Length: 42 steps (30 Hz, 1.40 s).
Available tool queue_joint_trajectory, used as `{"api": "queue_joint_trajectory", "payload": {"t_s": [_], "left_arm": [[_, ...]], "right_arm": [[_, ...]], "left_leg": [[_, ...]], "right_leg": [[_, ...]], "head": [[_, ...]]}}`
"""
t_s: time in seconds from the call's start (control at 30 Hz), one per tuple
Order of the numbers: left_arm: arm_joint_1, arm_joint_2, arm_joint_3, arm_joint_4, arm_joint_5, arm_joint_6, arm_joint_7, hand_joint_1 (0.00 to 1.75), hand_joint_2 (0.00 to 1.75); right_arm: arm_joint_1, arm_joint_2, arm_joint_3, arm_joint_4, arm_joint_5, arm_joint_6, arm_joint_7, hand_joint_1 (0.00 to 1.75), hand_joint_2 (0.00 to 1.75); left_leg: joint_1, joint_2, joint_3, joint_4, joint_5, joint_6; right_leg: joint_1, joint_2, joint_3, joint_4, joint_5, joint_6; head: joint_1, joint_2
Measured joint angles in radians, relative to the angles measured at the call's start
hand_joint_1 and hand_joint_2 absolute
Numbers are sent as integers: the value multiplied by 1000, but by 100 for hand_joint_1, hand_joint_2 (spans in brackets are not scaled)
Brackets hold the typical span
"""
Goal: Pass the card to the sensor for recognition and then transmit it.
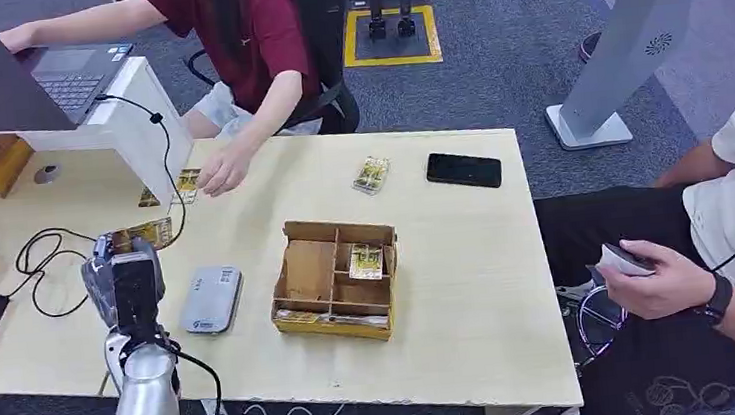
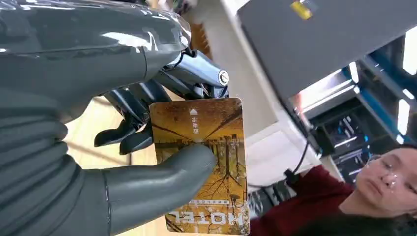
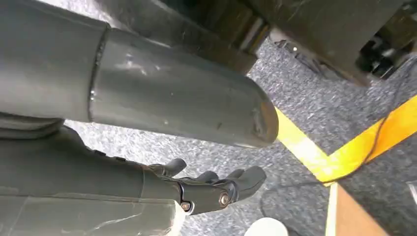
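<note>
L hand (image 1: 125, 279) pinched the card (image 2: 201, 162) btwn thumb and fingers, held upright above the surface (image 1: 448, 261), just left of the grey sensor (image 1: 210, 300) — prob. so the card face could be swung over it for reading. R hand (image 3: 211, 189) hung by the floor, fingers loosely apart, holding nothing. Person's hand (image 1: 223, 170) rested on another card near the surface's far edge, likely waiting to receive. Wooden tray (image 1: 335, 281) sat right of the sensor w/ a card inside.
</note>
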State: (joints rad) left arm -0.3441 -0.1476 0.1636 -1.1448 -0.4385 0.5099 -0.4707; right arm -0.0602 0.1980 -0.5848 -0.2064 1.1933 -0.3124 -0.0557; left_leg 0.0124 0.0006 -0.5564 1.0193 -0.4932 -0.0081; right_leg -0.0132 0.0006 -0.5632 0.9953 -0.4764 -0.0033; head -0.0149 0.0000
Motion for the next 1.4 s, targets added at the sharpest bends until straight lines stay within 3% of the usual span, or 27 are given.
{"api": "queue_joint_trajectory", "payload": {"t_s": [0.23,1.17,1.2,1.4], "left_arm": [[-52,-12,-17,45,-86,42,21,175,175],[-56,-23,-19,85,-85,41,22,175,175],[-55,-23,-19,85,-85,41,22,0,175],[-53,-23,-21,86,-70,35,4,0,175]], "right_arm": [[-4,0,29,0,0,2,2,0,0],[-4,0,42,0,0,2,10,0,0],[-3,0,42,0,0,2,10,0,0],[-3,0,42,0,0,2,10,0,0]], "left_leg": [[0,0,0,0,0,0],[0,0,0,0,0,0],[0,0,0,0,0,0],[0,0,0,0,0,0]], "right_leg": [[0,1,0,0,0,0],[0,1,0,0,0,0],[0,1,0,0,0,0],[0,1,0,0,0,0]], "head": [[0,0],[0,0],[0,0],[0,0]]}}
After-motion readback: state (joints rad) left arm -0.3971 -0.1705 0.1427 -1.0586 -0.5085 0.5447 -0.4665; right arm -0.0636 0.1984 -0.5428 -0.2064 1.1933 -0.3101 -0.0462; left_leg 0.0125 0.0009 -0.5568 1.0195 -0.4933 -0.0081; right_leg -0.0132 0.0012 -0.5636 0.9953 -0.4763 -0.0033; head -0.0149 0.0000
